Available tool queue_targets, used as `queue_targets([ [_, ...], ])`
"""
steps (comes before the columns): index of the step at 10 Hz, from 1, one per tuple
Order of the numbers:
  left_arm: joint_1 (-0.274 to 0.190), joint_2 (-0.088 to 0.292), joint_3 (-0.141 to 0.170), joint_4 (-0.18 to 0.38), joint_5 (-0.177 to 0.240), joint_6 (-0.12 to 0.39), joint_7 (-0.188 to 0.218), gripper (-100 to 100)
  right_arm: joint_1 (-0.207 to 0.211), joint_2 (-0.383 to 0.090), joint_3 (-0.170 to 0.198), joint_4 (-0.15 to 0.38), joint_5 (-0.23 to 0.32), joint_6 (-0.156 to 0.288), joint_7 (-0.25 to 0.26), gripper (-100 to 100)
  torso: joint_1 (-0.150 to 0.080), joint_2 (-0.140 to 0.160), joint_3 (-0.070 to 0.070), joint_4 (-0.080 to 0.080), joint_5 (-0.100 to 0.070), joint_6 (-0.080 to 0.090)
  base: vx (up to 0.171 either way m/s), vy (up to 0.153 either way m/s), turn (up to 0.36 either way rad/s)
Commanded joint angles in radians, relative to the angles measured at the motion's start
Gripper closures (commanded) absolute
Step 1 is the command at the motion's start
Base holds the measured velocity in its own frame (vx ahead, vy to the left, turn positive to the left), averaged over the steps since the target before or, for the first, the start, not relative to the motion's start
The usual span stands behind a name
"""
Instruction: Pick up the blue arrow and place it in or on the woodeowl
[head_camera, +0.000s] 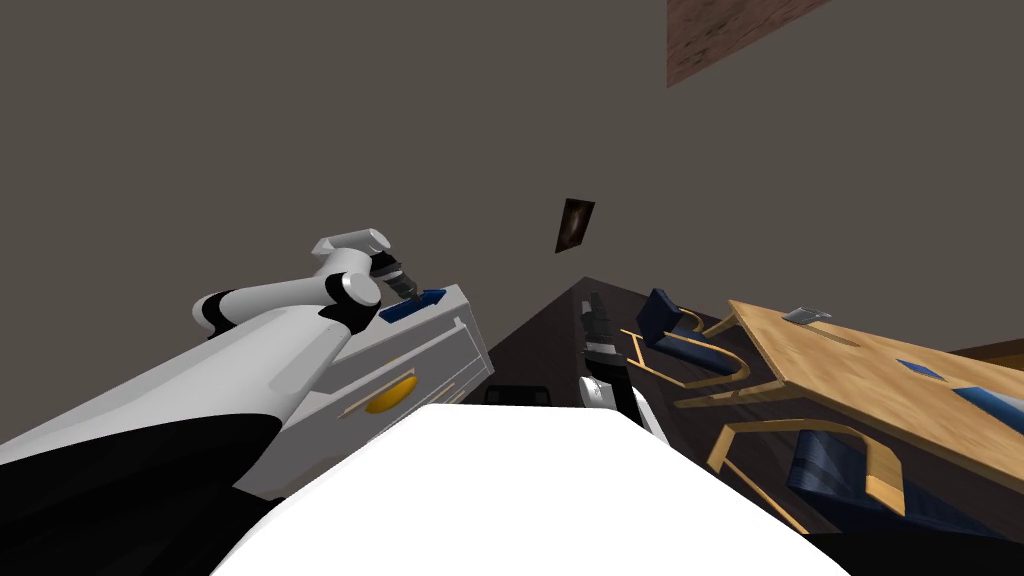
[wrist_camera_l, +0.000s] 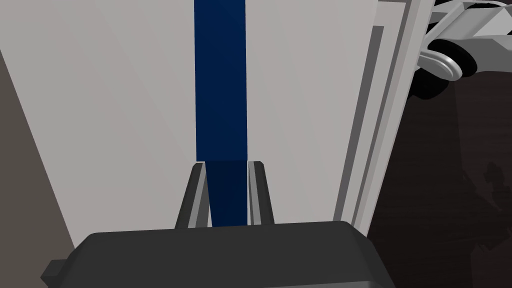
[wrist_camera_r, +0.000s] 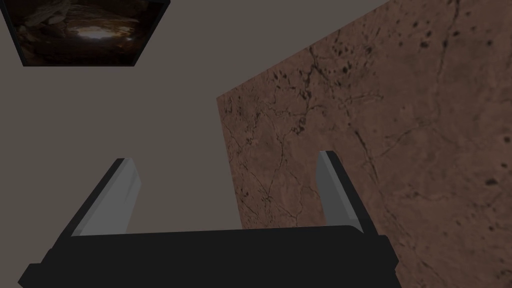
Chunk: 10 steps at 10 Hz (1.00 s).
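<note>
The blue arrow (head_camera: 414, 303) lies as a long dark blue strip (wrist_camera_l: 220, 85) on the flat white top of a drawer cabinet (head_camera: 445, 345). My left gripper (head_camera: 404, 288) is at its near end. In the left wrist view the left gripper (wrist_camera_l: 227, 165) is shut on the arrow, one finger pressing each side of the strip. A yellow rounded thing (head_camera: 390, 396) shows on the cabinet's front, below the top. My right gripper (head_camera: 596, 308) hangs over the dark floor to the right of the cabinet, and its wrist view shows the gripper (wrist_camera_r: 227, 160) open and holding nothing.
A wooden table (head_camera: 860, 375) stands at the right with flat blue pieces (head_camera: 920, 369) and a small grey thing (head_camera: 806, 316) on it. Wooden chairs with blue cushions (head_camera: 690, 345) stand between it and me. The cabinet's back edge runs along a grey wall.
</note>
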Motion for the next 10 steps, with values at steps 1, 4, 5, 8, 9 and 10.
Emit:
queue_targets([
  [1,0.000,0.000,0.000,0.000,0.000,0.000,0.000,100,0.000,0.000,0.000,0.000,0.000,0.000,0.000,0,0.000,0.000,0.000,0.000,0.000,0.000,0.000,0.000,0.000],
  [4,-0.014,0.011,-0.003,-0.011,-0.004,0.028,0.001,100,0.000,0.000,0.000,0.000,0.000,0.000,0.000,0,0.000,0.000,0.000,0.001,-0.001,0.000,0.007,0.005,-0.009],
  [5,-0.021,0.015,-0.005,0.010,-0.006,0.011,-0.004,100,0.000,0.000,0.000,0.000,0.000,0.000,0.000,0,0.000,0.000,0.000,0.000,0.000,0.000,0.005,0.003,0.000],
  [8,-0.015,0.016,-0.003,-0.004,-0.002,-0.041,-0.004,100,0.000,0.000,0.000,0.000,0.000,0.000,0.000,0,-0.001,0.000,0.001,0.001,-0.001,-0.001,-0.005,-0.019,0.045],
  [9,-0.011,0.017,-0.002,-0.011,0.000,-0.067,-0.005,100,0.000,0.000,0.000,0.000,0.000,0.000,0.000,0,-0.002,0.001,0.001,0.001,-0.001,-0.001,-0.024,-0.053,0.084],
  [10,-0.011,0.017,-0.002,0.007,0.000,-0.067,-0.005,100,0.000,0.000,0.000,0.000,0.000,0.000,0.000,0,-0.003,0.002,0.002,0.001,-0.002,-0.001,-0.015,-0.039,0.034],
])
